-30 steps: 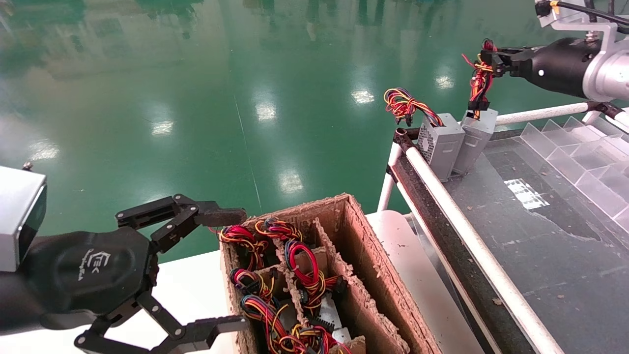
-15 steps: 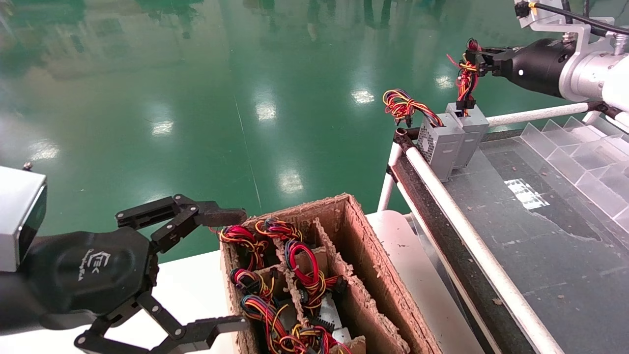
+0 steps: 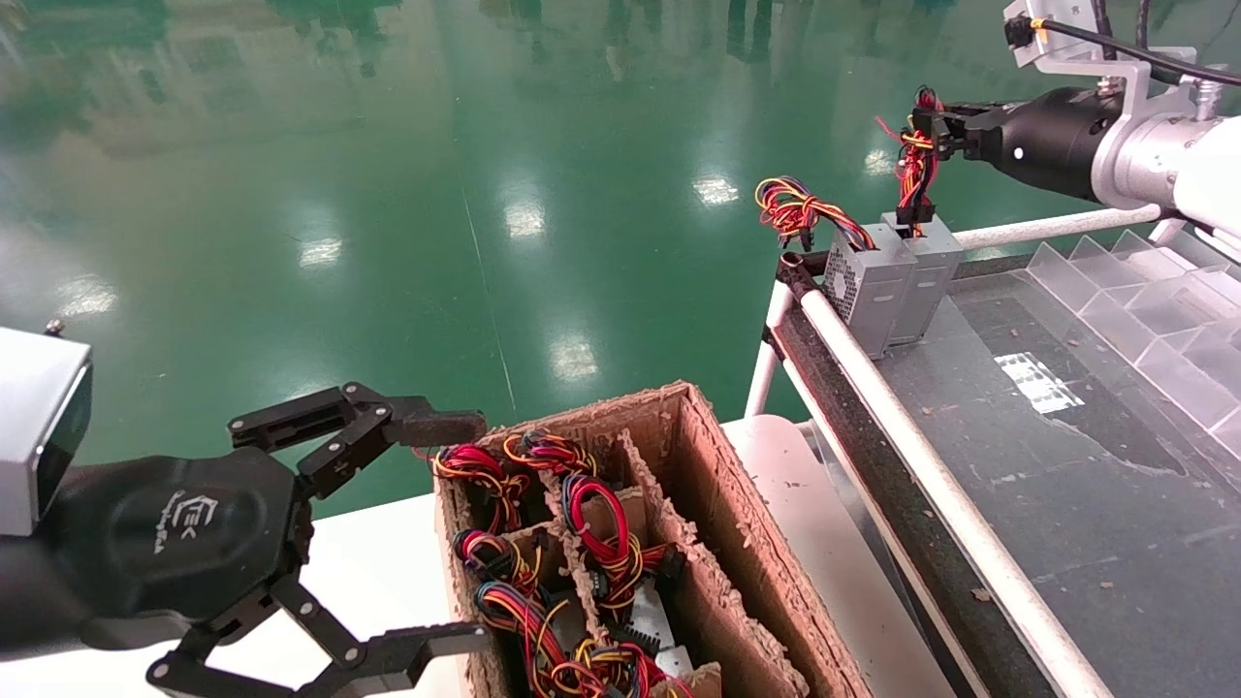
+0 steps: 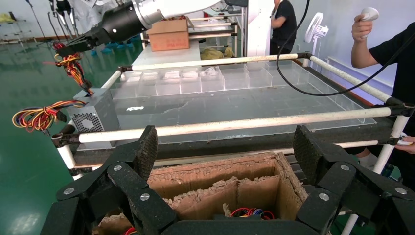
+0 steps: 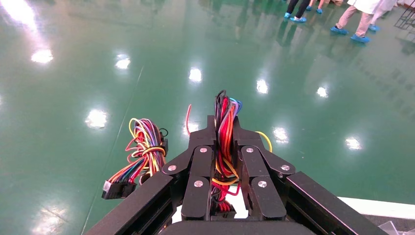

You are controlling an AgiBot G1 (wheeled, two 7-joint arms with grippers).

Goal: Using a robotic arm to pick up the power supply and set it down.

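Note:
The power supply (image 3: 928, 279), a silver-grey box, stands upright at the far left corner of the dark table (image 3: 1066, 456). It stands against a similar grey box (image 3: 866, 287). Its bundle of red, yellow and black wires (image 3: 913, 167) rises straight up. The robotic arm (image 3: 1139, 150) reaches in from the right, and my right gripper (image 3: 921, 128) is shut on that bundle. In the right wrist view the wires (image 5: 224, 147) run between the closed fingers of the right gripper (image 5: 224, 128). My left gripper (image 3: 456, 533) hangs open beside the cardboard box, holding nothing.
The similar grey box carries a curled wire loop (image 3: 793, 207) with blue and purple strands. A divided cardboard box (image 3: 717, 543) below holds several more wire bundles. White rails (image 3: 902, 427) edge the table. Clear plastic dividers (image 3: 1163, 320) line its right side. A person (image 4: 386, 54) stands behind.
The right gripper has moved left with the wires. The power supply has gone from tilted to upright and now sits close against the neighbouring box. The left arm has not moved.

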